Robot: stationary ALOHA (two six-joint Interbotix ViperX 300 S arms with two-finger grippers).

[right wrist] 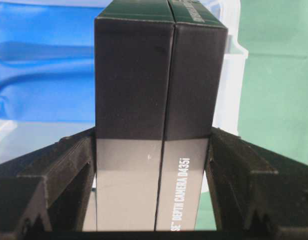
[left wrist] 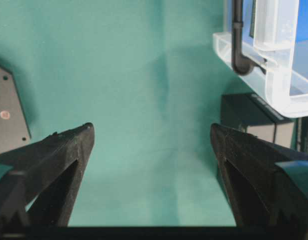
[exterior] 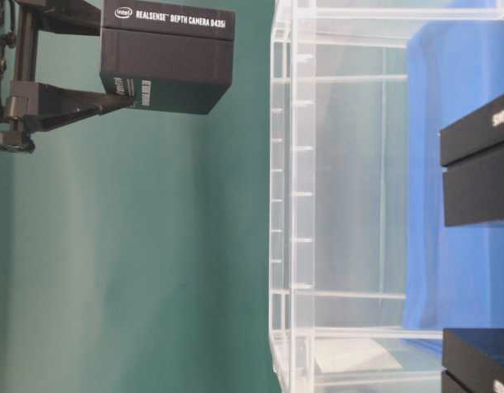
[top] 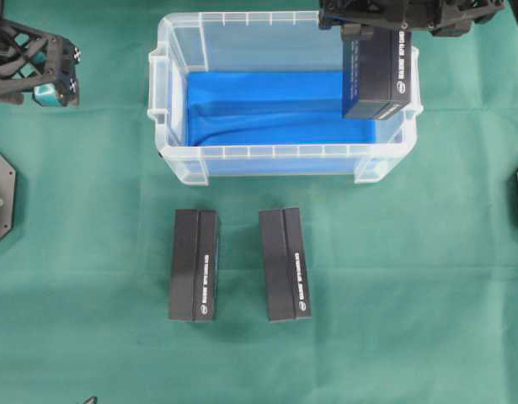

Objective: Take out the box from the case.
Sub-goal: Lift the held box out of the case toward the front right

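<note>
Three boxes — two (top: 194, 265) (top: 285, 264) on the cloth (top: 393, 278), one (top: 378, 74) above the case (top: 267, 160).

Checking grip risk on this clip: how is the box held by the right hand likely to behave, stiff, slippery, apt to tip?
The box likely stays stiff: its edges look crisp between the right hand fingers. Its smooth, slightly glossy faces may slip. It is pinched at one end, so it might tilt.

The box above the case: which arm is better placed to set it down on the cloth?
The right arm. Its pincer already grips the box, lifted over the case. The left pincer is open and empty, off to the case's left.
</note>
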